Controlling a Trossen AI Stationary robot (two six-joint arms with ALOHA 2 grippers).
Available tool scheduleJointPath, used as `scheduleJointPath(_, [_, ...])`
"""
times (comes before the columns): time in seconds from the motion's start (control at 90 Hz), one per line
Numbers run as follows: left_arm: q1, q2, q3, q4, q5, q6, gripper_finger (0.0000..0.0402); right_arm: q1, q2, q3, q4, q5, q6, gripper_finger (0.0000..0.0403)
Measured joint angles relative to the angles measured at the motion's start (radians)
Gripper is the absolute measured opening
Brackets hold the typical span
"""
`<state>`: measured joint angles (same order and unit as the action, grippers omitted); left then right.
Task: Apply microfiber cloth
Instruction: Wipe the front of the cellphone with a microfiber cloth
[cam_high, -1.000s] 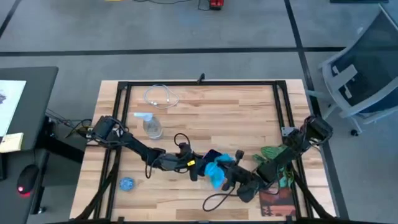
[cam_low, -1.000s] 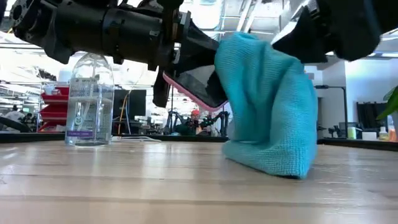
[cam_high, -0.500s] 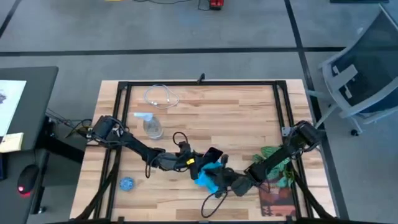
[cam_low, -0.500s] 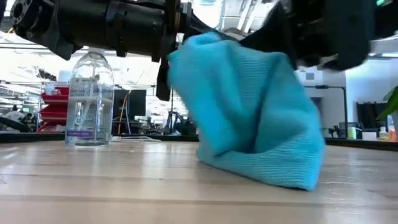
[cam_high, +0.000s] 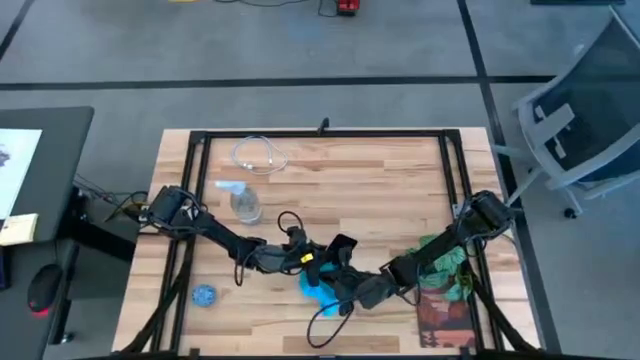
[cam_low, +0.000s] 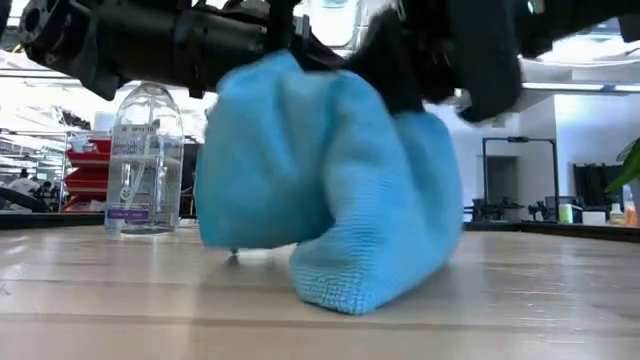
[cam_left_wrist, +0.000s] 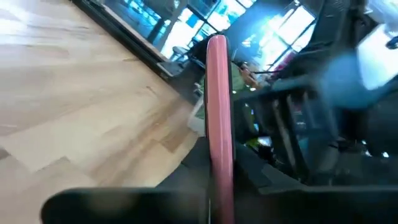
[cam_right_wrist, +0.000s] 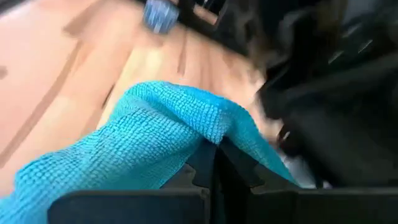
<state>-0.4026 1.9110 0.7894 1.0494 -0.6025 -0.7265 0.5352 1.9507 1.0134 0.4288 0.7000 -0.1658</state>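
The table (cam_high: 380, 190) is bare from its centre toward twelve o'clock. A bottle (cam_high: 245, 205) and cable (cam_high: 258, 155) lie at ten. Near six, the right gripper (cam_high: 340, 287) pinches the cloth (cam_high: 318, 292), draped onto the wood. The left gripper (cam_high: 318, 262) clamps a phone (cam_high: 340, 246), seemingly edge-up.

The cloth (cam_low: 330, 200) is soft sky-blue fabric with a fine, knobbly ribbed weave, matt all over. The table (cam_high: 380, 180) is pale wood, smooth planks with a slight sheen. The bottle (cam_low: 144, 160) is clear glossy plastic. The phone (cam_left_wrist: 217, 124) shows a smooth pink edge.
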Motion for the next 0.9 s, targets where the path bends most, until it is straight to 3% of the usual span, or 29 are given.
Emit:
scheduleJointPath(0.156, [-0.001,0.000,-0.001,0.008,0.010,0.000,0.0007,0.030,0.002,-0.003,-0.048,0.024,0.023,0.0000])
scheduleJointPath(0.311, [-0.003,-0.002,0.000,0.020,0.027,-0.001,0.0007,0.027,0.002,-0.003,0.108,0.106,-0.084,0.0000])
scheduleJointPath(0.456, [-0.003,-0.003,0.000,0.019,0.030,-0.008,0.0007,-0.006,0.002,-0.003,0.208,0.058,-0.126,0.0000])
scheduleJointPath(0.711, [0.000,0.000,-0.001,-0.001,0.021,-0.006,0.0007,-0.015,0.000,-0.001,-0.001,-0.094,0.009,0.0000])
scheduleJointPath(0.8, [0.000,0.000,-0.001,0.000,0.021,-0.001,0.0007,0.009,0.000,-0.002,-0.092,-0.075,0.046,0.0000])
scheduleJointPath(0.9, [0.000,0.000,-0.001,0.011,0.026,0.008,0.0007,0.039,0.001,-0.003,-0.121,0.038,0.072,0.0000])
